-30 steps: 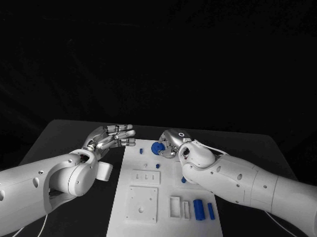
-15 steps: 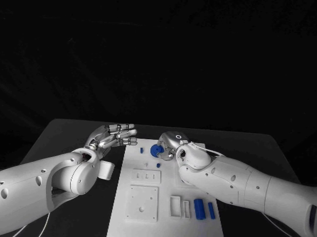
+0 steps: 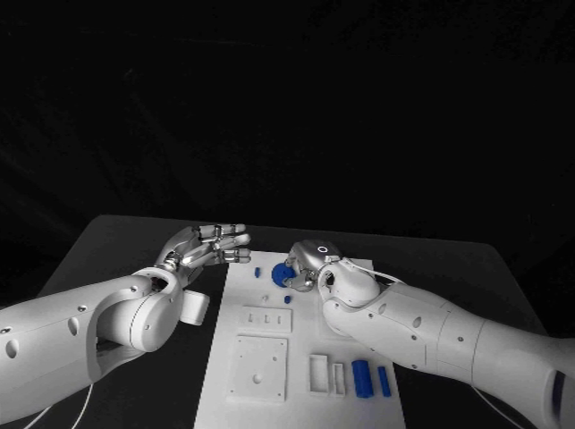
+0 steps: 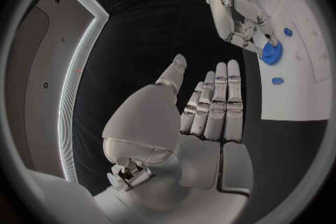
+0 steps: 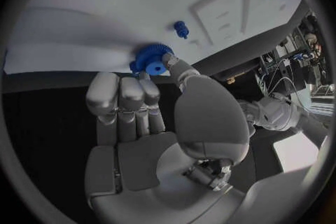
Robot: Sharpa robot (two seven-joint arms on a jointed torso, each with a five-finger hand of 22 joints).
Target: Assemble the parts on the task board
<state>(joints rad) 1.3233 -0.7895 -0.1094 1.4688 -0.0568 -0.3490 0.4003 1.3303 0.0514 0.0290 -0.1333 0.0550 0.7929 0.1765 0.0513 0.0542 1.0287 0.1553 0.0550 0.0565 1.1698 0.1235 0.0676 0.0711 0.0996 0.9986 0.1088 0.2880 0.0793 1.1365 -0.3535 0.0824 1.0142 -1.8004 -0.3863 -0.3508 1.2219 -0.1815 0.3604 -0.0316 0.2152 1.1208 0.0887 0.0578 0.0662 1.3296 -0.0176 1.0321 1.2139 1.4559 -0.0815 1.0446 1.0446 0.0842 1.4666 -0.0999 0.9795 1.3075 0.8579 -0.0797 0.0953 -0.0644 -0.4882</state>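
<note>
Blue gear [image 3: 284,273] pinched in right hand [image 3: 316,266] over the task board [image 3: 236,375], looks like seating comes next; left hand [image 3: 207,248] empty, fingers apart

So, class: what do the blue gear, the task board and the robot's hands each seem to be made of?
Blue gear: probably plastic, matte, evenly coloured, with moulded or printed-looking teeth.
Task board: likely white plastic, a flat matte plate with shallow recesses.
Right hand and left hand: seemingly metal, with silver segments that catch the light, though coated plastic cannot be ruled out.
</note>
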